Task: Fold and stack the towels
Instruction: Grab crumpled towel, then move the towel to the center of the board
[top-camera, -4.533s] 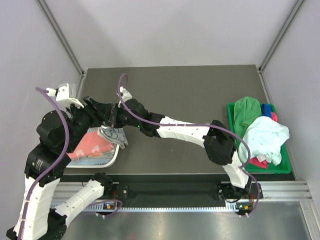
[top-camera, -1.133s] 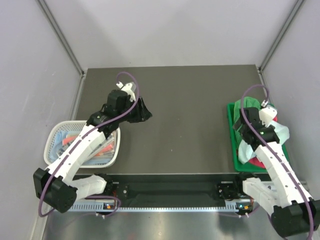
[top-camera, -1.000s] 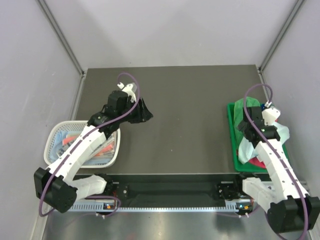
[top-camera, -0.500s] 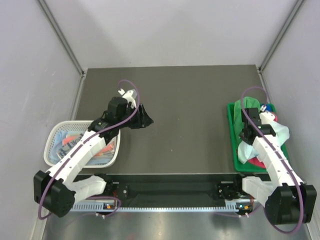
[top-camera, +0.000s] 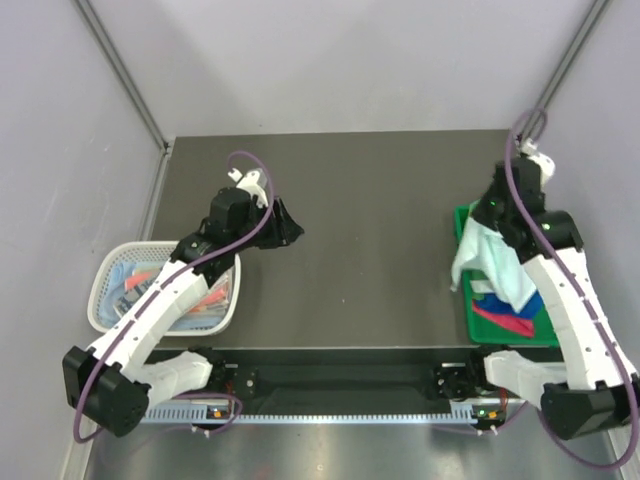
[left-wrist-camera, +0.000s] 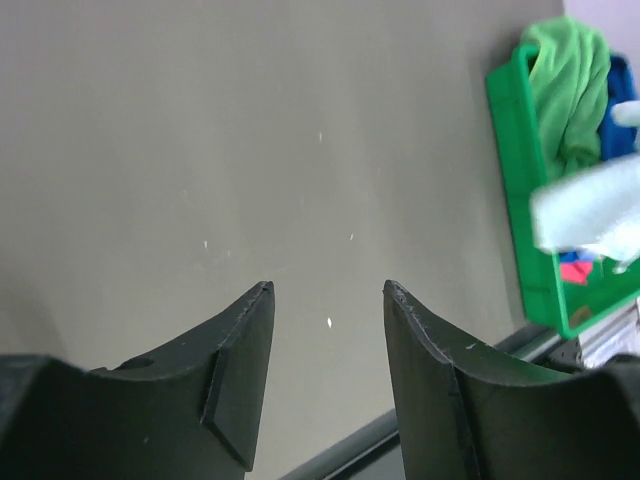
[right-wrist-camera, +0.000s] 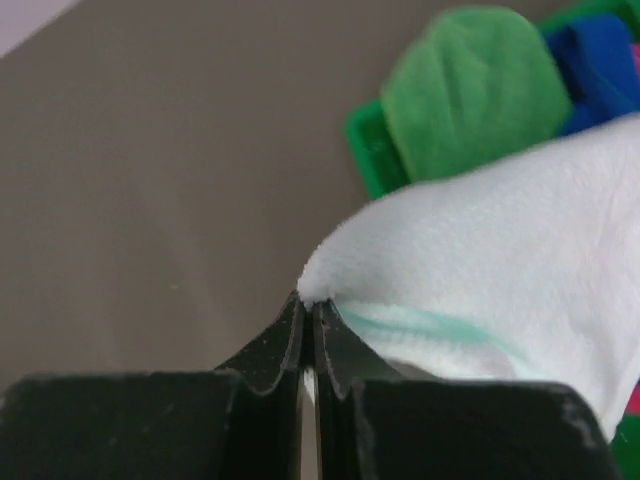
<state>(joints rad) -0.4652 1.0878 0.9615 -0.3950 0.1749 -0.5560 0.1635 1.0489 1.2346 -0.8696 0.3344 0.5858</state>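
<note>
White mint-striped towel (right-wrist-camera: 480, 240), green towel (right-wrist-camera: 470, 90), blue towel (right-wrist-camera: 600, 60), green bin (left-wrist-camera: 510, 190).

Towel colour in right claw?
Towel is white with a mint stripe; best in right wrist view.

The pale mint towel (right-wrist-camera: 480, 230) is soft, napped cloth, fuzzy along its edge, with a smoother woven stripe (a slightly deeper mint). The green towel (right-wrist-camera: 470, 90) and blue towel (right-wrist-camera: 600, 60) look equally fluffy. The green bin (left-wrist-camera: 505, 160) is smooth, glossy plastic. The table (top-camera: 380, 190) is dark, matt and smooth, faintly speckled. The fingers (left-wrist-camera: 235, 370) of the left gripper (left-wrist-camera: 328, 288) are matt black plastic; the basket (top-camera: 100, 290) is white plastic mesh.
</note>
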